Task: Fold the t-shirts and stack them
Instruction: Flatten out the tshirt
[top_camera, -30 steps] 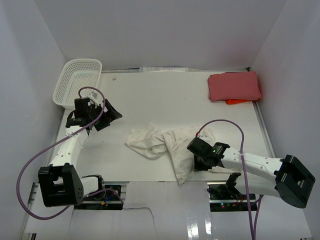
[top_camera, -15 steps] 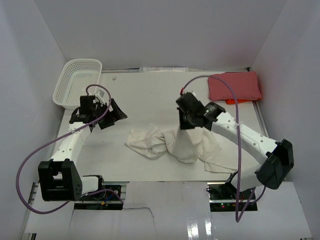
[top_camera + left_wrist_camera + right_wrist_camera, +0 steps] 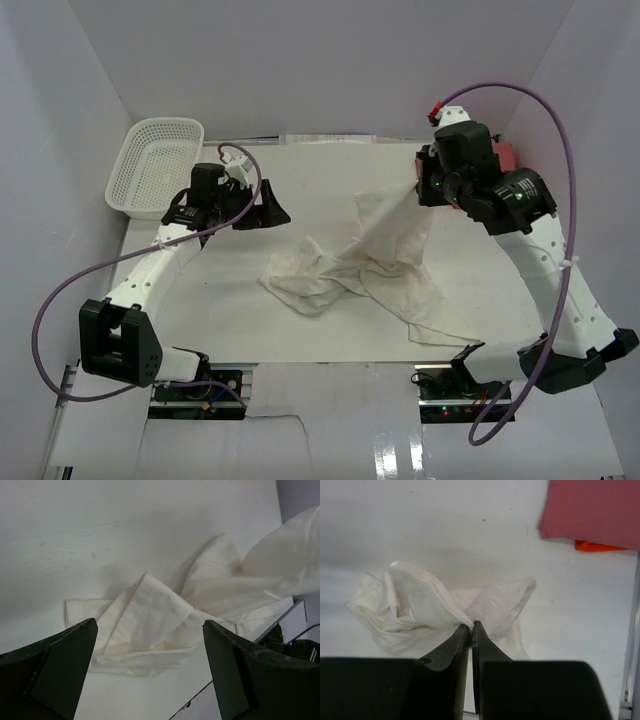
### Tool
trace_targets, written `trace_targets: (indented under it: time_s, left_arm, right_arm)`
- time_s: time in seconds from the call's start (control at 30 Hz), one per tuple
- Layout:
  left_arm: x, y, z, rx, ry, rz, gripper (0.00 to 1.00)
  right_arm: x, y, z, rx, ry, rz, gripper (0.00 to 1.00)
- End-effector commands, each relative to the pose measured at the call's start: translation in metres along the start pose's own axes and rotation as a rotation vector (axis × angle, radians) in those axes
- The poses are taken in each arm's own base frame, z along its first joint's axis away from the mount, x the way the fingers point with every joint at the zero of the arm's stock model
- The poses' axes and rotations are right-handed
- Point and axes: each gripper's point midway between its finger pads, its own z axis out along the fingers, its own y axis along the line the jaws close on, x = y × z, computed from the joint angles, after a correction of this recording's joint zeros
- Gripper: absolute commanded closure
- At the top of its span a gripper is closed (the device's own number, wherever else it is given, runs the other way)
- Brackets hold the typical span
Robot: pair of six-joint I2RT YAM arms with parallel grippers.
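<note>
Rising from the near edge toward the far right, the right gripper (image 3: 420, 190) is clamped on a corner of the cream-white t-shirt (image 3: 335, 275), so one part hangs stretched while the rest lies crumpled mid-table (image 3: 320, 180). The left gripper (image 3: 268, 208) hovers beside the heap, jaws spread wide and empty. The red t-shirt (image 3: 590, 510) lies folded in the far right corner.

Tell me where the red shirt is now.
The red shirt lies at the table's far right corner, top right in the right wrist view, over an orange item.
</note>
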Motion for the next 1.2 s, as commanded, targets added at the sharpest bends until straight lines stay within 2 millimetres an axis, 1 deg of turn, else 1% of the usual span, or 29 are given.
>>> trace_targets:
  time_s: [0.0,0.03,0.07,0.1,0.13,0.17,0.2,0.23,0.27,0.3,0.33,0.37,0.4,0.43,0.5,0.53,0.57,0.6,0.67,0.7,0.77,0.8,0.87,0.9,1.0,1.03,1.1,1.13,1.17]
  left_arm:
    - [-0.023,-0.052,0.007,0.231,-0.035,0.17,0.03]
    - [-0.027,-0.061,0.016,0.293,-0.034,0.205,0.05]
    - [-0.026,-0.067,0.021,0.334,-0.027,0.228,0.08]
    - [-0.021,-0.081,0.021,0.423,-0.003,0.258,0.11]
    - [-0.018,-0.093,0.028,0.493,-0.012,0.308,0.12]
    - [-0.016,-0.102,0.03,0.548,-0.022,0.366,0.12]
    - [-0.012,-0.112,0.031,0.604,-0.022,0.42,0.12]
    - [-0.006,-0.124,0.035,0.64,-0.009,0.465,0.12]
    - [-0.007,-0.13,0.042,0.663,-0.006,0.499,0.12]
    - [-0.003,-0.137,0.044,0.706,0.0,0.546,0.12]
    - [0.004,-0.149,0.047,0.751,0.019,0.572,0.12]
    - [0.004,-0.156,0.054,0.78,0.028,0.59,0.12]
    - [0.014,-0.17,0.055,0.84,0.048,0.624,0.12]
    - [0.019,-0.178,0.056,0.875,0.058,0.645,0.12]
    - [0.022,-0.194,0.064,0.922,0.026,0.741,0.11]
    - [0.033,-0.211,0.064,0.968,0.034,0.779,0.11]
    - [0.037,-0.219,0.066,0.988,0.033,0.806,0.1]
    - [0.043,-0.226,0.073,1.003,0.047,0.822,0.09]
    - [0.046,-0.229,0.081,1.025,0.057,0.842,0.09]
    - [0.047,-0.227,0.091,1.023,0.071,0.833,0.09]
    - [0.048,-0.225,0.099,1.023,0.077,0.836,0.09]
    - [0.049,-0.222,0.11,1.014,0.084,0.832,0.09]
    - [0.048,-0.218,0.122,0.997,0.085,0.84,0.1]
    - [0.049,-0.213,0.134,0.976,0.092,0.837,0.1]
    - [0.045,-0.202,0.153,0.898,0.079,0.859,0.11]
    - [0.045,-0.199,0.155,0.886,0.076,0.864,0.12]
    - [0.038,-0.197,0.155,0.868,0.041,0.879,0.14]
    - [0.037,-0.196,0.149,0.862,0.027,0.885,0.15]
    - [0.03,-0.199,0.145,0.857,-0.015,0.901,0.15]
  right_arm:
    - [-0.008,-0.031,-0.028,0.052,-0.062,0.009,0.92]
    - [-0.008,-0.034,-0.029,0.053,-0.062,0.011,0.92]
    - [-0.01,-0.036,-0.029,0.054,-0.061,0.003,0.92]
    - [-0.013,-0.038,-0.031,0.044,-0.061,0.01,0.92]
    - [-0.014,-0.037,-0.025,0.038,-0.046,0.003,0.92]
    - [-0.016,-0.036,-0.024,0.029,-0.042,-0.007,0.92]
    - [-0.023,-0.034,-0.026,0.016,-0.052,-0.004,0.92]
    - [-0.024,-0.032,-0.02,0.01,-0.039,-0.011,0.92]
    - [-0.028,-0.03,-0.019,-0.001,-0.043,-0.017,0.92]
    - [-0.03,-0.028,-0.016,-0.01,-0.038,-0.026,0.92]
    - [-0.035,-0.025,-0.013,-0.019,-0.036,-0.03,0.92]
    - [-0.036,-0.023,-0.01,-0.029,-0.031,-0.036,0.92]
    - [-0.037,-0.022,-0.004,-0.027,-0.018,-0.041,0.92]
    - [-0.039,-0.021,-0.004,-0.031,-0.022,-0.042,0.92]
    - [-0.038,-0.019,0.0,-0.042,-0.011,-0.047,0.92]
    - [-0.036,-0.019,0.003,-0.041,-0.003,-0.048,0.92]
    - [-0.035,-0.02,0.004,-0.039,0.001,-0.048,0.92]
    - [-0.034,-0.019,0.005,-0.041,0.005,-0.05,0.92]
    - [-0.034,-0.019,0.003,-0.045,0.002,-0.049,0.92]
    - [-0.035,-0.018,0.002,-0.051,0.0,-0.048,0.92]
    - [-0.037,-0.016,-0.001,-0.064,-0.009,-0.045,0.92]
    - [-0.037,-0.017,-0.002,-0.064,-0.007,-0.045,0.92]
    - [-0.039,-0.015,-0.006,-0.072,-0.009,-0.044,0.92]
    - [-0.039,-0.015,-0.004,-0.074,-0.004,-0.045,0.92]
    - [-0.043,-0.013,-0.008,-0.083,-0.008,-0.046,0.92]
    - [-0.044,-0.013,-0.009,-0.083,-0.013,-0.045,0.92]
    - [-0.044,-0.014,-0.008,-0.079,-0.011,-0.045,0.92]
    - [-0.044,-0.014,-0.008,-0.077,-0.009,-0.043,0.92]
    - [-0.043,-0.015,-0.006,-0.072,-0.007,-0.044,0.92]
